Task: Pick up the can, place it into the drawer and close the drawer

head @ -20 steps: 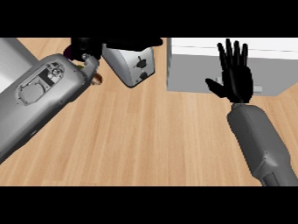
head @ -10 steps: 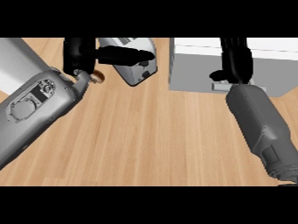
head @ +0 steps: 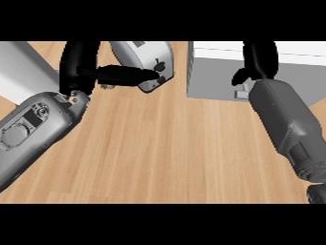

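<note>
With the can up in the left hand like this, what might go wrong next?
1. The left hand's hold on the can can't be seen clearly, so it may slip on the way.
2. The right hand is over the white drawer unit, where it might block the can's path.
3. The view's upper edge cuts off the left hand and the unit, so placing the can would be hard to check.
</note>
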You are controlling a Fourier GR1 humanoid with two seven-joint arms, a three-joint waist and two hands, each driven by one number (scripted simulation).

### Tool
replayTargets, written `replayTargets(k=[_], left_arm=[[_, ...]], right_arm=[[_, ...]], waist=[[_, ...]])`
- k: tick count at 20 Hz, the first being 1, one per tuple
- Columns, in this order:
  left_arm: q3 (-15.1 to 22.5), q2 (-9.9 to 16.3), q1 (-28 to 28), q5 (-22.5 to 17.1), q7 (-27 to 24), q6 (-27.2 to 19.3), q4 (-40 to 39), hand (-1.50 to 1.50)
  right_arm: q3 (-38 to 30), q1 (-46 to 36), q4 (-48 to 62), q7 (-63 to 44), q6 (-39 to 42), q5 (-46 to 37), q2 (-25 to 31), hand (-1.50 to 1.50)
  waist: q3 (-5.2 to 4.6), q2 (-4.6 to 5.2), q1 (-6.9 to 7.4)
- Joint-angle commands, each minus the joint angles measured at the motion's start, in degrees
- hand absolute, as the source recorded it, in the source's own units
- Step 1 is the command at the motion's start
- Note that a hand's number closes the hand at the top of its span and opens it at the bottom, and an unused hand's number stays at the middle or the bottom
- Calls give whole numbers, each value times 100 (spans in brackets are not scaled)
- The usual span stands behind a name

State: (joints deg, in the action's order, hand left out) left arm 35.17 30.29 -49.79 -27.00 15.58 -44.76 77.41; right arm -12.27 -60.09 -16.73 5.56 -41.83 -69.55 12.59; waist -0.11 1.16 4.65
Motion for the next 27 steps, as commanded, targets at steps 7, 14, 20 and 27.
replayTargets(k=[7, 14, 20, 27], left_arm=[[-59, 7, 461, 113, -197, 72, 254, -150], [-228, 187, 647, 39, -220, 265, 376, -150], [-270, 115, 758, 94, -173, 114, 536, -150], [-410, 306, 1201, 273, -182, 87, 774, -150]], right_arm=[[-653, -682, 128, 636, 195, 746, -174, -150], [-1458, -740, -90, 1466, 453, 1734, -447, -150], [-2136, -848, -180, 1971, 922, 2571, -740, -150], [-2557, -865, -155, 2309, 1593, 3169, -549, -150]], waist=[[35, 75, 108], [38, 50, 72], [37, -12, -16], [20, -57, -200]])
